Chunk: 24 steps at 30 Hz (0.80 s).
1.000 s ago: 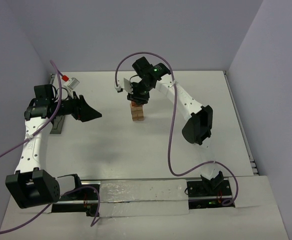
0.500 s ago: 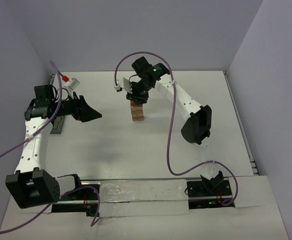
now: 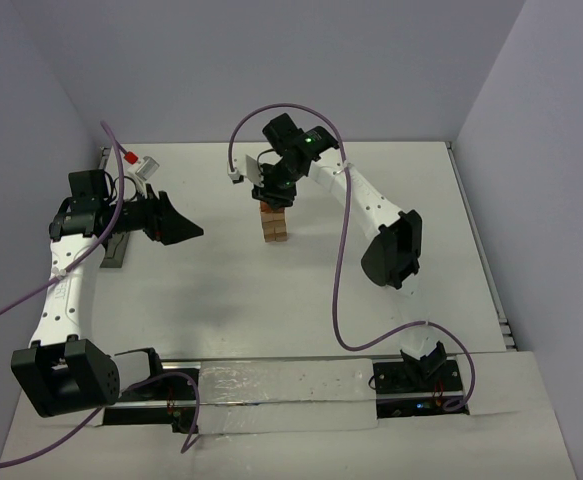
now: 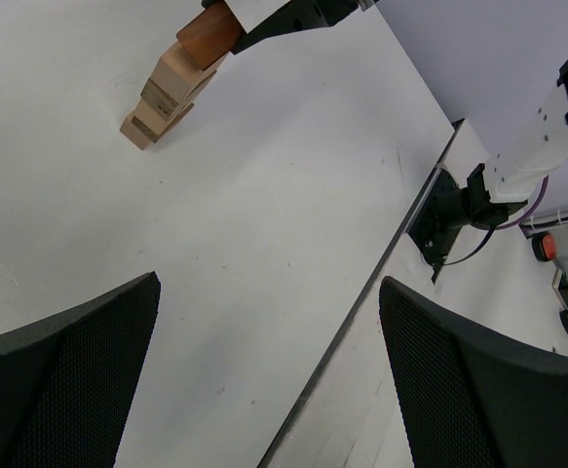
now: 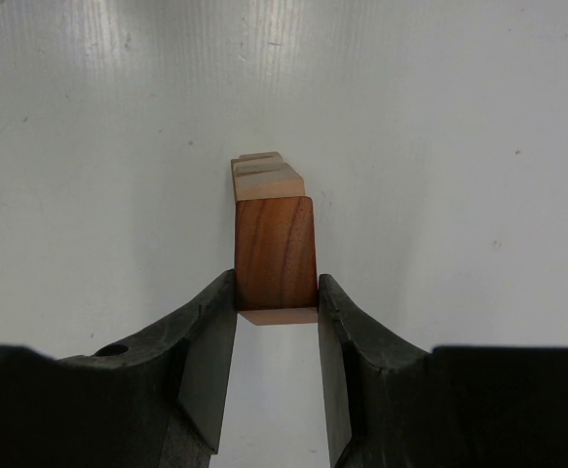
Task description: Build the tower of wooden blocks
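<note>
Reddish-brown roof block, pinched by the right gripper, sits atop the tan cube stack; only letting go looks left, left gripper spread wide

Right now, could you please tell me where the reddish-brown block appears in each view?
Top external: reddish-brown block upper middle, over the tan cube stack.
Left wrist: block top left, stack below-left of it.
Right wrist: block at centre, gripped by the right hand, stack behind.
Shared landmark: the tan cube stack.

White arms, purple cables, possibly green LED
</note>
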Tool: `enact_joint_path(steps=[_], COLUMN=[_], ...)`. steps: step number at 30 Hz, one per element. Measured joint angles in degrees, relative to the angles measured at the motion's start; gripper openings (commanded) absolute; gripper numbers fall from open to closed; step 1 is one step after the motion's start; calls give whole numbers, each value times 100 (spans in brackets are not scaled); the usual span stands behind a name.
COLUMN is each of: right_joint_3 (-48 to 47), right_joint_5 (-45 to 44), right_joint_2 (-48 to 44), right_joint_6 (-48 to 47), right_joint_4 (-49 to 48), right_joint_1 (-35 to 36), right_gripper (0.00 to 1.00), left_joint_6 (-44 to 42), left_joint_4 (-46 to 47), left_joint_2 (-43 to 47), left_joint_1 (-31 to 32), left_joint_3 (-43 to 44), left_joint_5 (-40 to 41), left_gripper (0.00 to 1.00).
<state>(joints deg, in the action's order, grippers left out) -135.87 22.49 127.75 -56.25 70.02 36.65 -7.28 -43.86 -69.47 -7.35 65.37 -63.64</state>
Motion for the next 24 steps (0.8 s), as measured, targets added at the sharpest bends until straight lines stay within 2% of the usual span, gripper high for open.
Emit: enact_joint_path(steps=[24], right_joint_3=[0], right_joint_5=[-45], right_joint_2=[143], right_joint_6=[46], right_joint_4=[-57], right_joint_1=[28], right_gripper=[34], left_joint_6=[-92], left_joint_4=[-13], left_joint_2=[-2], left_joint_1=[0], left_joint_3=[1], left_joint_5=[0], left_gripper=[99])
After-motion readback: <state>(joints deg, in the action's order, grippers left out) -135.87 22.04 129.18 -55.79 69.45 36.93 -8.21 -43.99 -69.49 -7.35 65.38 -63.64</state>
